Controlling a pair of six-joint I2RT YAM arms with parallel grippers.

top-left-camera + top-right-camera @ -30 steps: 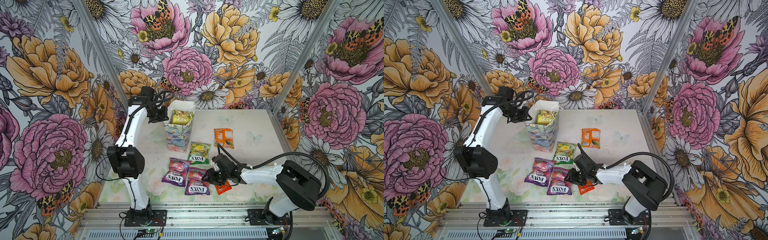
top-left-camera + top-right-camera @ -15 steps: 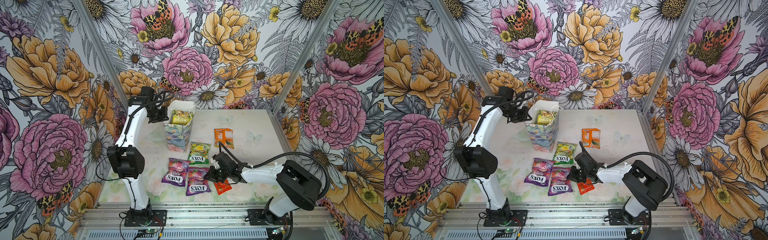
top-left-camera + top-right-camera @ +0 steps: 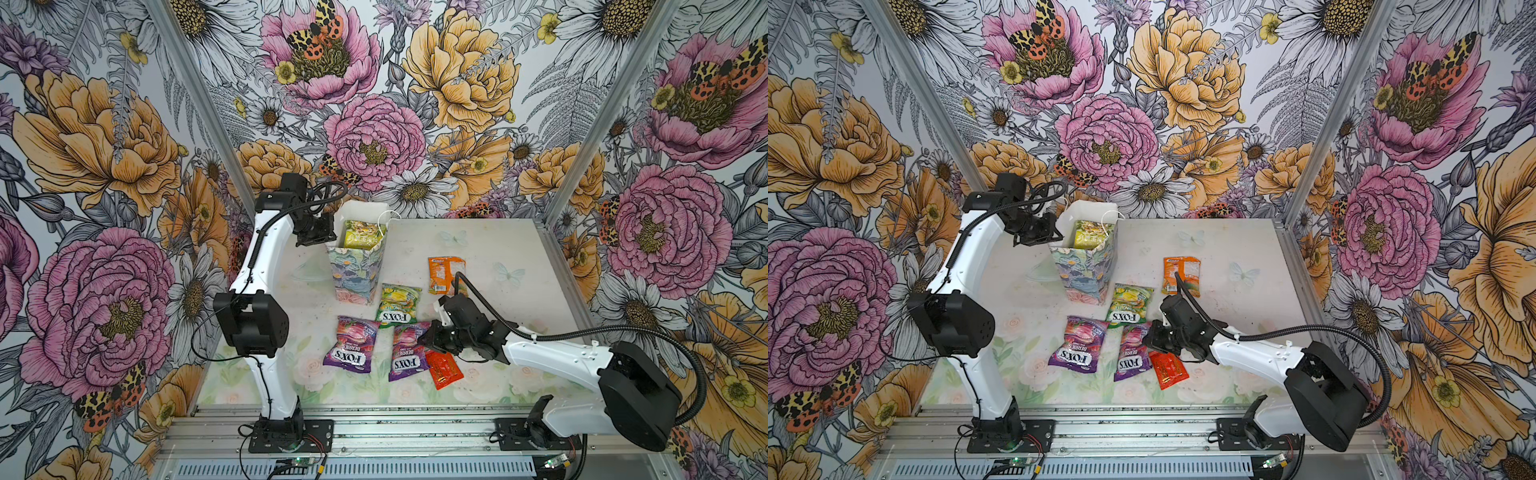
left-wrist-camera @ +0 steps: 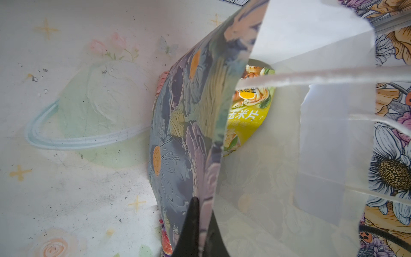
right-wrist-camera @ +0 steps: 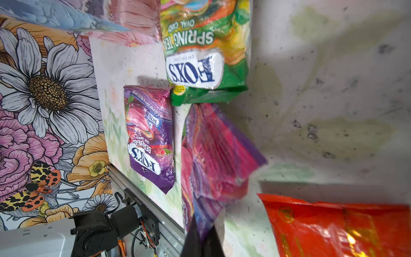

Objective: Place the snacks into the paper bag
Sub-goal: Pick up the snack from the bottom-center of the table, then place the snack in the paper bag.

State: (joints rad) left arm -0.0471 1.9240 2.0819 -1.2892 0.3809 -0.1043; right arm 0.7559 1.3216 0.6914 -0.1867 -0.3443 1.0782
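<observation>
Top view, two purple packets (image 3: 350,345) (image 3: 406,354), one bag (image 3: 358,270)

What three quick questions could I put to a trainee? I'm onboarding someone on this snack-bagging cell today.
1. True or false: the left gripper is pinched shut on the paper bag at its wall.
2. Which packet is the right gripper shut on? A) green FOX'S packet B) purple FOX'S Berries packet C) red packet
3. Fill in: the only packet seen inside the bag is the ____ one.
Key: 1 true. 2 B. 3 the yellow packet.
</observation>
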